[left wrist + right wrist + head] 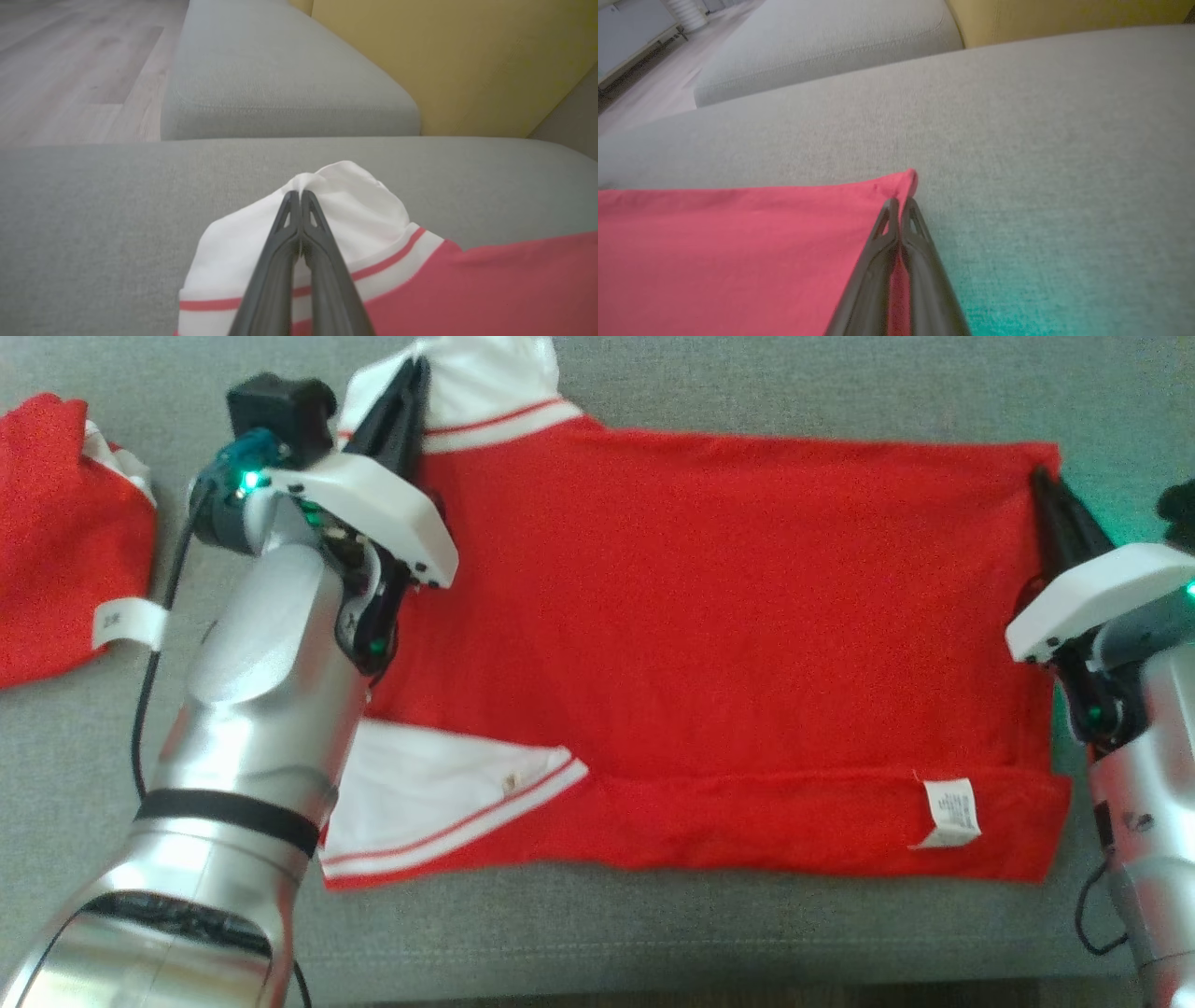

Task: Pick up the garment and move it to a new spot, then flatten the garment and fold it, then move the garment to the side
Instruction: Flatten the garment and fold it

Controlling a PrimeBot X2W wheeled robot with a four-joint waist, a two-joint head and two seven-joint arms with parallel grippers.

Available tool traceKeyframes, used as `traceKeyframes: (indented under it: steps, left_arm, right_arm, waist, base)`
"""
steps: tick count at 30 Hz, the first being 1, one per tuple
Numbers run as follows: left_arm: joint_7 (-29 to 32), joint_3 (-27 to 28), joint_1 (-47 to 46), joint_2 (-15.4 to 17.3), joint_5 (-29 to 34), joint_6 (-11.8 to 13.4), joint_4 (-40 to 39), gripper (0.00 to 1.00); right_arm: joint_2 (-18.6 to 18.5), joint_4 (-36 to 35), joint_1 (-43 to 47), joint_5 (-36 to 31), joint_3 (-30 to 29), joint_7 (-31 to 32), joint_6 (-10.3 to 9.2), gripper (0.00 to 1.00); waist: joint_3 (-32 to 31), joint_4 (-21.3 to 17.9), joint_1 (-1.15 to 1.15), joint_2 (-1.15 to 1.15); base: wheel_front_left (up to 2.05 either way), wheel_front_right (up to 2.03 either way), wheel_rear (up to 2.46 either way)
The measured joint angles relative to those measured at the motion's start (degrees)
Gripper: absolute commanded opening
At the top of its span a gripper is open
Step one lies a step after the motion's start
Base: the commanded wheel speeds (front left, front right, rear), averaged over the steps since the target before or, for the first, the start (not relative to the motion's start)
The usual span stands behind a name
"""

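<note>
The garment (709, 616) is a red shirt with white, red-striped sleeves, spread flat across the grey cushion (653, 933), its near edge folded up in a strip with a white label (950, 814). My left gripper (415, 373) is shut on the far white sleeve (345, 205), pinching the cloth at its tip. My right gripper (1038, 478) is shut on the garment's far right corner (906, 183). In the right wrist view the red cloth (738, 252) runs between my fingers (920, 261).
A second red and white garment (65, 523) lies bunched at the left edge of the cushion. Another grey cushion (280, 70) and a yellow backrest (444, 56) lie beyond, with wooden floor (70, 60) to the side.
</note>
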Motion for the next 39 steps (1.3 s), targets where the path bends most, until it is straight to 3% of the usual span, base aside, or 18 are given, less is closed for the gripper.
traceKeyframes:
  steps: [9,18,28,33,34,35,36,37,38,39]
  left_arm:
    - [-0.08,3.3,9.67,2.33,1.89,2.05,-17.02,0.0]
    - [-0.08,3.68,24.48,2.99,3.7,4.04,-32.71,0.0]
    - [0.53,1.89,40.12,4.36,3.58,5.54,-39.5,0.0]
    - [1.53,2.09,43.35,4.8,2.1,6.44,-40.05,0.0]
    - [1.79,2.1,44.0,4.83,1.81,6.49,-40.05,0.0]
    - [2.25,2.09,44.56,4.83,1.47,6.49,-40.05,0.0]
    - [2.69,2.03,45.01,4.83,1.23,6.54,-39.96,0.15]
    - [3.03,2.02,45.4,4.83,1.22,6.55,-39.84,0.54]
    - [3.16,2.0,45.74,4.83,0.96,6.55,-39.52,1.0]
    - [3.3,2.01,45.91,4.85,0.68,6.58,-39.07,1.0]
  right_arm:
    - [-1.07,-4.61,0.87,2.48,0.73,-5.47,0.0,0.0]
    - [-2.16,-12.23,10.65,4.05,1.19,-7.49,0.0,0.0]
    - [-1.96,-19.07,21.65,3.6,1.93,-6.78,0.0,0.0]
    - [-1.77,-20.08,23.76,1.86,2.25,-6.31,0.0,0.0]
    - [-1.66,-20.24,24.26,1.59,2.22,-6.19,0.0,0.14]
    - [-1.59,-20.43,24.85,1.02,2.21,-5.64,0.0,0.38]
    - [-1.42,-20.79,25.58,0.49,2.12,-5.54,0.0,0.88]
    - [-1.01,-21.26,26.48,0.29,1.92,-5.43,0.0,1.0]
    - [-0.71,-21.81,27.5,-0.03,1.9,-4.89,0.0,1.0]
    - [-0.47,-22.52,28.71,-0.49,1.8,-4.61,0.0,1.0]
  waist:
    - [-2.31,0.38,0.0,0.0]
    - [-4.51,0.64,0.0,0.0]
    - [-6.54,-0.62,0.0,0.0]
    - [-7.02,-0.9,0.0,0.0]
    - [-7.17,-0.95,0.0,0.0]
    - [-7.31,-0.99,0.0,0.0]
    - [-7.42,-0.97,0.0,0.0]
    - [-7.59,-0.93,0.0,0.0]
    - [-7.75,-0.91,0.0,0.0]
    - [-7.86,-0.88,0.0,0.0]
  base:
    - [0.0,0.0,0.0]
    - [0.0,0.0,0.0]
    - [0.0,0.0,0.0]
    - [0.0,0.0,0.0]
    - [0.0,0.0,0.0]
    - [0.0,0.0,0.0]
    - [0.0,0.0,0.0]
    - [0.0,0.0,0.0]
    - [0.0,0.0,0.0]
    - [0.0,0.0,0.0]
